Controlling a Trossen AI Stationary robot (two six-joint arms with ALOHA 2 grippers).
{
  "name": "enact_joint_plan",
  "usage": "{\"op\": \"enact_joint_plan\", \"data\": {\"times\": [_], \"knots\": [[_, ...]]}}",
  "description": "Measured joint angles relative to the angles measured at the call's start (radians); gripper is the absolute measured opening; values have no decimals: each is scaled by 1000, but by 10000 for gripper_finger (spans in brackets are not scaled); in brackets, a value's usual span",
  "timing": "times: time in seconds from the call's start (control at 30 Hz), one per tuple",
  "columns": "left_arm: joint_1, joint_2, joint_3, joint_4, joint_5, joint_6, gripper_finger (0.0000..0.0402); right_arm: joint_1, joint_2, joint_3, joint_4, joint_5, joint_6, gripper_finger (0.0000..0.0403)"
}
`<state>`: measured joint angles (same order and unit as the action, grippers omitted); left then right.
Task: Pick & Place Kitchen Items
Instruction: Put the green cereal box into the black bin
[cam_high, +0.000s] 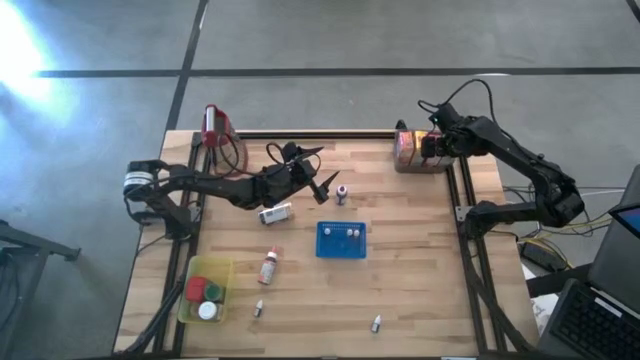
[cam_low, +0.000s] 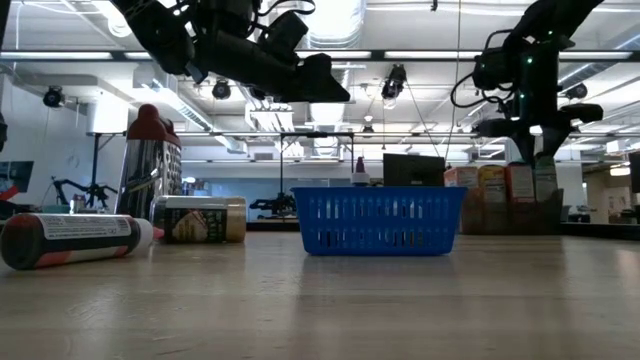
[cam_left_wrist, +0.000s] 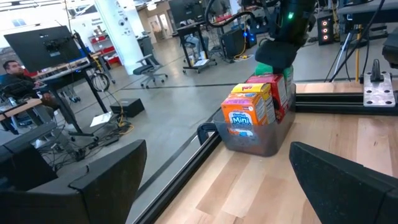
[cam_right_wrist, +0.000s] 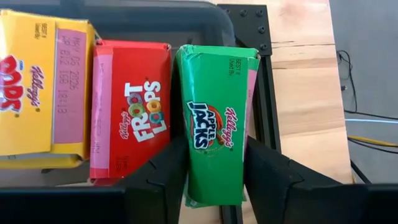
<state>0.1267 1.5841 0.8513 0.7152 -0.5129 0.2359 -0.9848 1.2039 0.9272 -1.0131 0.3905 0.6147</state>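
The right gripper (cam_right_wrist: 214, 180) stands over the grey bin (cam_high: 412, 163), its fingers either side of a green Apple Jacks carton (cam_right_wrist: 216, 140), beside the red Froot Loops carton (cam_right_wrist: 129, 118). Picking seems underway; next it likely closes on the carton. The left gripper (cam_high: 318, 172) hovers wide apart, empty.

Yellow carton (cam_right_wrist: 37, 93) cut by frame edge; green carton (cam_right_wrist: 217, 130) base behind jaws.

The high view looks straight down on the whole table (cam_high: 420, 290). The low view faces level across it. Both wrist views share the cereal cartons (cam_right_wrist: 214, 124), the right one close above.
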Motion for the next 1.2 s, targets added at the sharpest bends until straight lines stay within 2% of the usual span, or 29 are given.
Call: {"op": "enact_joint_plan", "data": {"times": [0.37,0.7,0.97,1.1,1.2], "knots": [[0,0,0,0,0,0,399,0,-4,0,11,-22,6,195],[0,0,0,-1,0,0,399,7,-10,0,28,-27,18,221],[0,0,0,-1,0,0,399,7,-73,37,33,-36,15,238],[0,0,0,-1,0,0,399,7,-109,47,19,-43,19,226],[0,0,0,-1,0,0,399,-1,-125,45,-9,-40,20,191]]}}
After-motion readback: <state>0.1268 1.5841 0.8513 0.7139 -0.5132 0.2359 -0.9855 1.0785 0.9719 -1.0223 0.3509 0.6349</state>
